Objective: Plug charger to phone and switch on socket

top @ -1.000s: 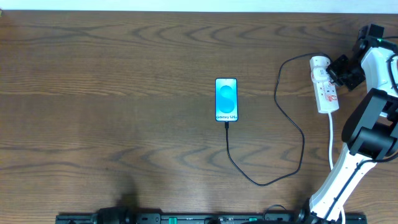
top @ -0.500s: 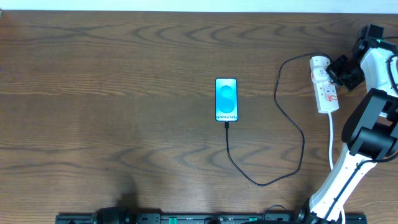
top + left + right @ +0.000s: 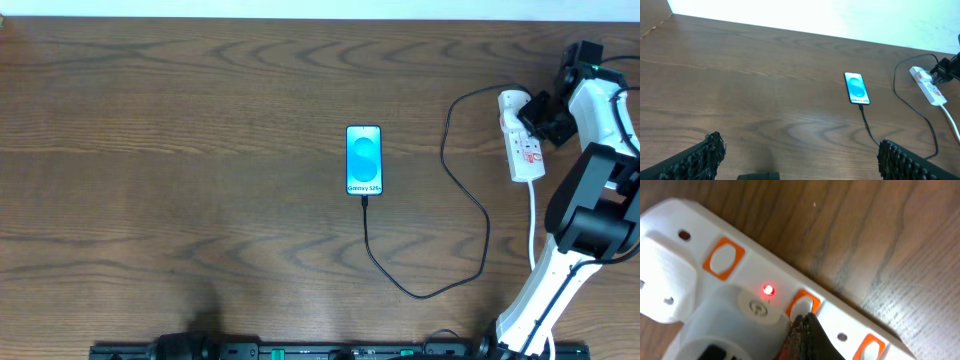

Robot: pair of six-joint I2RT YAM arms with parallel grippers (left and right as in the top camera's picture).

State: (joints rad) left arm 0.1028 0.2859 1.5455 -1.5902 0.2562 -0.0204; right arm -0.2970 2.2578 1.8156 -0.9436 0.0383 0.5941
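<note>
The right claw [image 3: 802, 326], its dark jaws pressed together into one blunt point, bears down on a small white rocker switch in an orange frame [image 3: 803, 305] on the narrow white plastic socket strip [image 3: 524, 145]. A tiny round red lamp [image 3: 768, 290] glows just beside that switch (a fair sign, I judge, that the power is already on, though whether the rocker has fully tipped cannot be told). A rounded white plug adapter [image 3: 513, 99] sits at the strip's far end. From there the long thin black charger cable [image 3: 488, 240] loops across the dark brown wooden desk [image 3: 180, 150] and runs up to the bottom edge of the slim black-edged phone with its bright turquoise screen [image 3: 364, 158]. The phone lies flat mid-desk, well apart from the strip, and the cable's tip appears seated in it. The left claw [image 3: 800, 162] hangs spread wide and empty near the desk's front edge, far from everything. So plugging in looks done, and switching on looks done or nearly so; what seems left is lifting the right claw clear.
</note>
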